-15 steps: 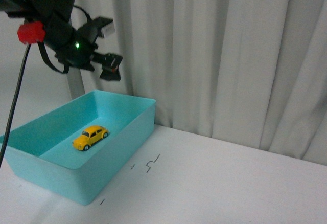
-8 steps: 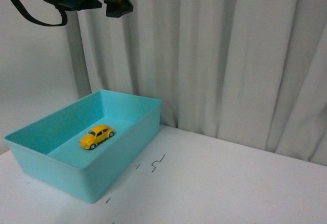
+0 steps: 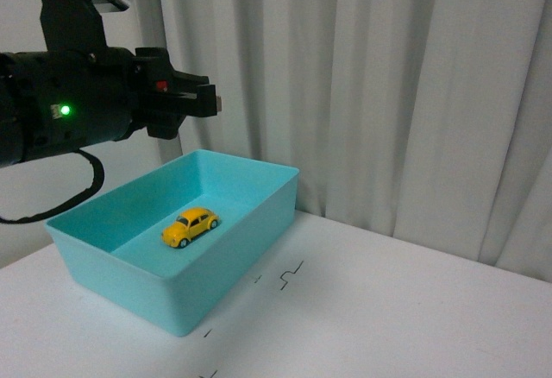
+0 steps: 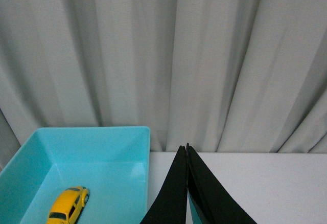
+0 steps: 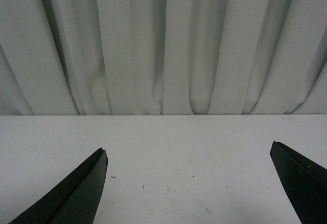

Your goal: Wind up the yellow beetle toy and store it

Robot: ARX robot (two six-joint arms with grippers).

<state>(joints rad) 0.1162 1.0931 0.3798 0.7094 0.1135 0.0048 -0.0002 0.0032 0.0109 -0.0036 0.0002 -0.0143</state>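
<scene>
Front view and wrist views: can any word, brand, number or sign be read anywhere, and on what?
None can be read.
The table bears only small black marks, a zigzag and short ticks, not letters.
The yellow beetle toy and teal bin show no lettering.

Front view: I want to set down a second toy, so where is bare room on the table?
The widest free patch is the white table to the right of the teal bin, bare apart from small pen marks. Inside the bin, its walls and the yellow beetle toy crowd the floor.
</scene>
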